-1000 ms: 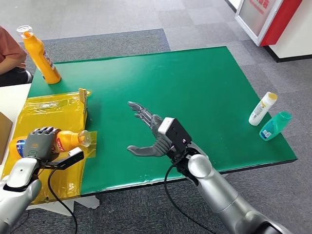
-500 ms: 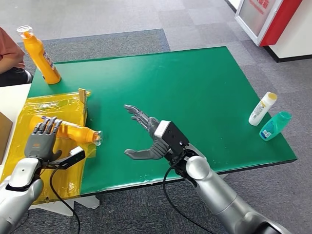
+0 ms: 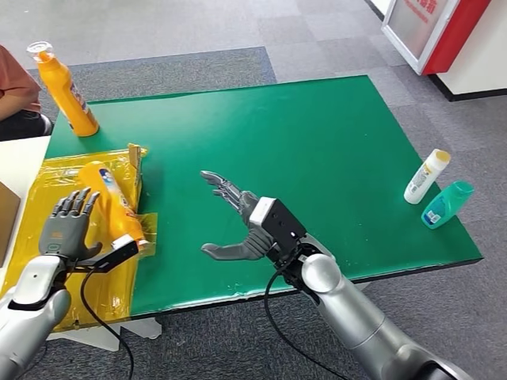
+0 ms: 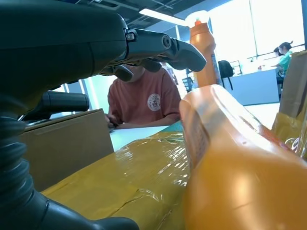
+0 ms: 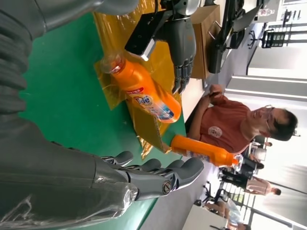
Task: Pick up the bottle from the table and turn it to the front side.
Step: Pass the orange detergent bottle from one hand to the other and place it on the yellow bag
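An orange bottle [image 3: 111,200] with a blue-and-red label lies on its side on the yellow plastic sheet [image 3: 42,178], cap end toward the table's near edge. My left hand [image 3: 66,224] is just left of it, fingers spread, holding nothing. The left wrist view shows the bottle [image 4: 246,172] close up beside the fingers [image 4: 163,48]. My right hand [image 3: 239,224] hovers open over the green table [image 3: 310,134], well right of the bottle. The right wrist view shows the bottle [image 5: 147,93] lying next to the left hand [image 5: 181,43].
A second orange bottle [image 3: 62,89] stands upright at the table's far left corner. A white bottle [image 3: 426,176] and a teal bottle [image 3: 447,203] stand at the right edge. A person in an orange shirt [image 4: 145,98] sits behind a cardboard box [image 4: 65,143].
My left hand let go of the orange bottle and spread its fingers. The bottle swung round on the yellow sheet, its cap now toward the near edge. The right hand shifted slightly left.
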Tool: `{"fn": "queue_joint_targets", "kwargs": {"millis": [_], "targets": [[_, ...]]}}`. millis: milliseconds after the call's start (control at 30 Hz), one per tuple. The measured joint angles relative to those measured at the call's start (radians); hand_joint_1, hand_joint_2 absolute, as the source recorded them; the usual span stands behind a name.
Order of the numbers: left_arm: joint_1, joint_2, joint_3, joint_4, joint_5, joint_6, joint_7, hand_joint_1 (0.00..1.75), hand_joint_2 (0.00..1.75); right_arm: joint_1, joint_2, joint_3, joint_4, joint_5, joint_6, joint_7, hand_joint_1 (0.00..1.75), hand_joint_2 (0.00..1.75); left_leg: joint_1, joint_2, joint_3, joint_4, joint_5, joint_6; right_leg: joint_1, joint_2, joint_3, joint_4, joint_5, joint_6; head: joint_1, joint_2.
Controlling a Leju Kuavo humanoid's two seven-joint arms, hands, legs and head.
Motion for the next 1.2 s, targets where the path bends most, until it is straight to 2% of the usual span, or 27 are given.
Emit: {"fn": "queue_joint_targets", "kwargs": {"millis": [533,700,833,1000,1200], "targets": [[0.083,-0.02,0.1,-0.206,0.275,-0.07,-0.076,0.0,1.75,0.046,-0.003,-0.026,-0.037,0.031,-0.012,-0.003,0.0,1.75,0.0,0.0,0.0,0.0,0.0,0.0,0.0,0.0,0.0,0.0,0.0,0.0,0.0,0.0],[0.122,-0.053,0.159,-0.318,0.569,-0.166,-0.147,0.0,1.75,0.071,-0.008,-0.041,-0.055,0.053,-0.021,-0.004,0.0,1.75,0.0,0.0,0.0,0.0,0.0,0.0,0.0,0.0,0.0,0.0,0.0,0.0,0.0,0.0],[0.153,-0.082,0.212,-0.413,0.817,-0.258,-0.172,0.0,1.75,0.09,-0.015,-0.053,-0.066,0.063,-0.032,-0.007,0.0,1.75,0.0,0.0,0.0,0.0,0.0,0.0,0.0,0.0,0.0,0.0,0.0,0.0,0.0,0.0],[0.194,-0.106,0.265,-0.503,1.024,-0.341,-0.183,0.0,1.75,0.099,-0.026,-0.06,-0.076,0.069,-0.039,-0.008,0.0,1.75,0.0,0.0,0.0,0.0,0.0,0.0,0.0,0.0,0.0,0.0,0.0,0.0,0.0,0.0],[0.271,-0.112,0.336,-0.599,1.284,-0.443,-0.203,0.0,1.75,0.089,-0.055,-0.07,-0.077,0.085,-0.033,0.004,0.0,1.75,0.0,0.0,0.0,0.0,-0.001,0.0,0.0,0.0,0.0,0.0,-0.001,-0.001,0.0,0.0]]}}
